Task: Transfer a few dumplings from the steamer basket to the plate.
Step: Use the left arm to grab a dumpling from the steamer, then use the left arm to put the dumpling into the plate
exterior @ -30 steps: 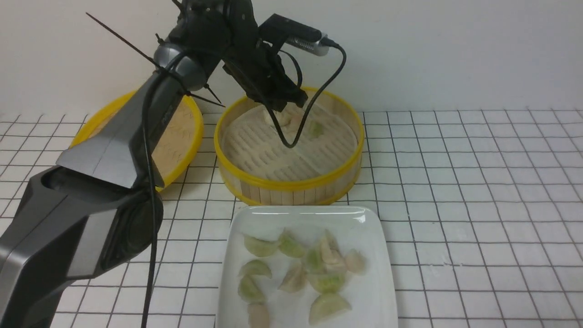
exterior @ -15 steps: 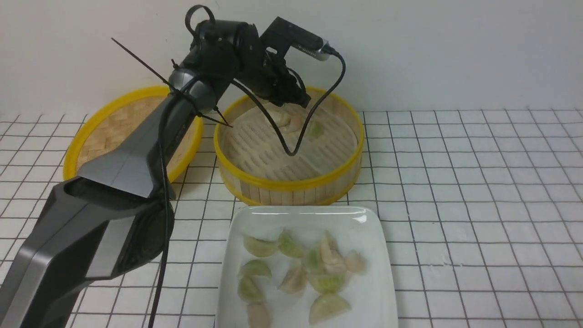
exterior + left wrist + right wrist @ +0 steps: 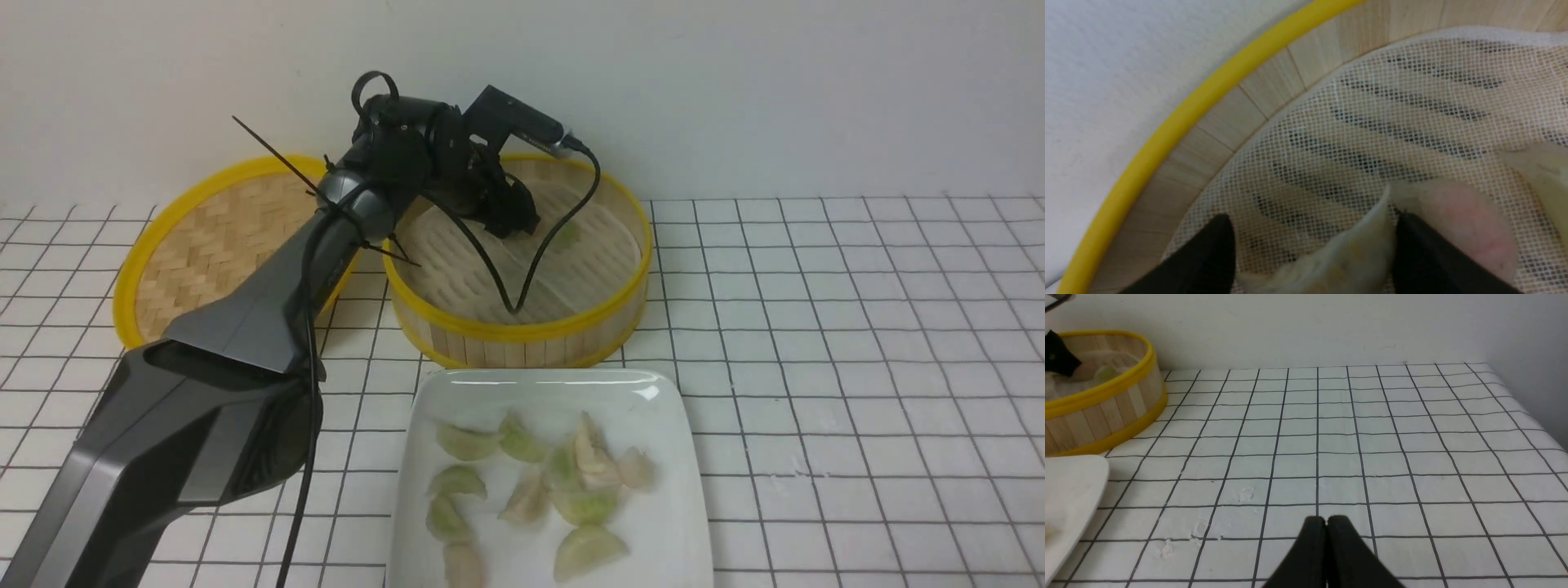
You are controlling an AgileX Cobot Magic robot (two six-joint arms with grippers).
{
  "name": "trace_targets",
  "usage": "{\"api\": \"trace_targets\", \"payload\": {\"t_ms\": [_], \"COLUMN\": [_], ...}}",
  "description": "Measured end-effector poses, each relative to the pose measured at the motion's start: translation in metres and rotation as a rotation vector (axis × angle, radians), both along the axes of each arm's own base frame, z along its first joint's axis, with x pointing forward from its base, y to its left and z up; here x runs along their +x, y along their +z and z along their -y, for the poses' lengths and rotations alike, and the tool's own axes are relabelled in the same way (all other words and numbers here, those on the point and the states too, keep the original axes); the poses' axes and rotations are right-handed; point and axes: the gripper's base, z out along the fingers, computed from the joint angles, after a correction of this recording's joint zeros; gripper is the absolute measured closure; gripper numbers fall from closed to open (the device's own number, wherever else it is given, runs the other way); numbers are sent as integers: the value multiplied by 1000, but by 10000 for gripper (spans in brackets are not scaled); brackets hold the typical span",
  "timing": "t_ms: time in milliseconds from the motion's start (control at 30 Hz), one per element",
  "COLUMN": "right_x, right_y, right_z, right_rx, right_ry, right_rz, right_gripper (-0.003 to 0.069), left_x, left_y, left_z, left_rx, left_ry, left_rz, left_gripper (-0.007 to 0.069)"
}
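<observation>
The steamer basket [image 3: 522, 331] stands at the back centre, and my left gripper [image 3: 510, 220] reaches down inside it near the far wall. In the left wrist view my left gripper [image 3: 1312, 228] is open over the mesh liner. A pale dumpling [image 3: 1347, 257] lies between its fingers, against one finger [image 3: 1421, 253] and apart from the other. A pinkish dumpling [image 3: 1457, 220] lies just outside that finger. A green dumpling [image 3: 567, 234] sits further right in the basket. The white plate [image 3: 669, 523] in front holds several dumplings [image 3: 584, 506]. My right gripper [image 3: 1326, 518] is shut above the tablecloth.
The shallow woven lid [image 3: 220, 237] lies left of the basket, under my left arm. A black cable [image 3: 522, 286] hangs from the wrist camera into the basket. The checked tablecloth [image 3: 857, 327] stretches to the right. The right wrist view shows the basket [image 3: 1106, 392] and a plate corner [image 3: 1069, 486].
My left arm has lowered into the basket and its jaws have gone from shut to wide open around a pale dumpling. The plate's dumplings have not moved.
</observation>
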Motion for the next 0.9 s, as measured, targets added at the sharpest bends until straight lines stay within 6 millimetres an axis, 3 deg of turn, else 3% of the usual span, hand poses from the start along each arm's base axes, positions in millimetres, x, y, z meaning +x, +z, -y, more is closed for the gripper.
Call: {"api": "trace_targets", "payload": {"t_ms": [67,267,333,400,567,733,833,900], "right_x": [0,0,0,0,0,0,0,0], "right_y": [0,0,0,0,0,0,0,0], "right_z": [0,0,0,0,0,0,0,0], "right_rx": [0,0,0,0,0,0,0,0], "right_ry": [0,0,0,0,0,0,0,0], "right_rz": [0,0,0,0,0,0,0,0], "right_gripper": [673,673,673,673,673,673,673,673], "left_x": [0,-5,-10,-14,-25,-54,-62,-74], "left_y": [0,8,18,36,90,147,162,188], "left_z": [0,-2,-3,-4,-8,-15,-15,-15], "left_rx": [1,10,19,20,0,-12,-39,-98], "left_ry": [-1,3,4,3,2,-18,-29,-39], "left_rz": [-2,-47,-79,-79,-25,-78,-81,-64], "left_gripper": [235,265,351,476,459,459,459,459]}}
